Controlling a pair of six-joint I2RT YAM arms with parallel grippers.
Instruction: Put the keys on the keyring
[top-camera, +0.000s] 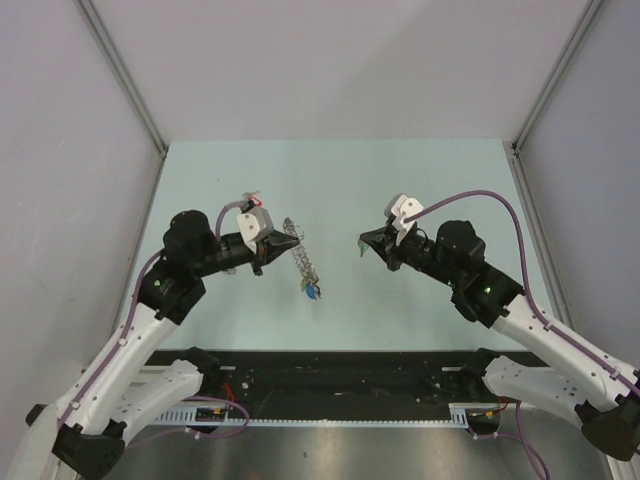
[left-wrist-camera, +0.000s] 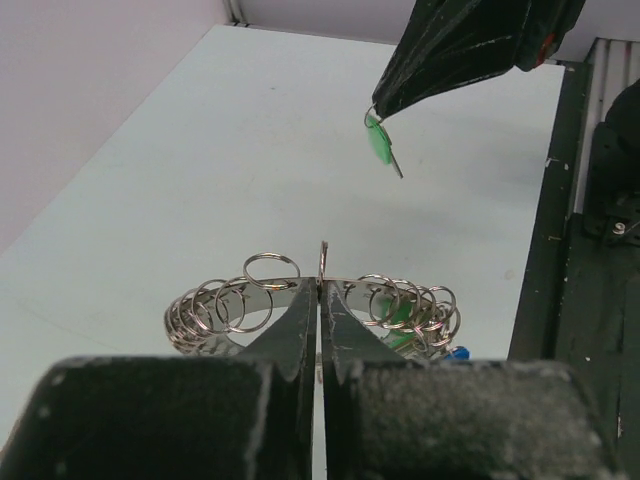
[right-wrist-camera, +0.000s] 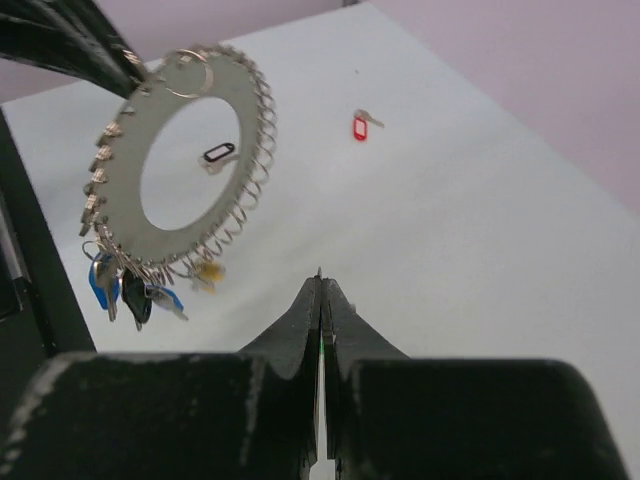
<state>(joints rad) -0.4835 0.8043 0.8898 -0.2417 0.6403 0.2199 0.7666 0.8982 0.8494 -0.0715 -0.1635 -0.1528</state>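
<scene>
**Green key faces the keyring across a short gap**

We have both arms raised over the table (top-camera: 420, 180), tips turned toward each other. Our left gripper (left-wrist-camera: 320, 290) is pinched fully closed on the rim of the keyring (left-wrist-camera: 300, 290) and holds it up off the surface. From above, the ring shows edge-on, its line running from far left to near right, so its flat face looks toward the right arm. In the right wrist view we see that face almost square-on. Small split rings (left-wrist-camera: 271, 270) line the rim, and a cluster of blue, dark and yellow tagged keys hangs from its low edge.

Our right gripper (right-wrist-camera: 320, 285) is also closed, with only a sliver of green showing between its fingers. The left wrist view is clearer: the green key (left-wrist-camera: 380, 145) dangles from that tip by its own small loop, blade pointing down and toward the near side.

The coming move turns on one relation. The keyring lies to the left of the right gripper, near but apart, and at about the same height. We judge that the key's loop must travel left to meet a split ring on the rim. The right arm carries the key, so that approach falls to it, while the left only has to steady the ring.

A red key (right-wrist-camera: 360, 127) and a black key (right-wrist-camera: 218, 153) lie on the table beyond, not yet picked up.
</scene>
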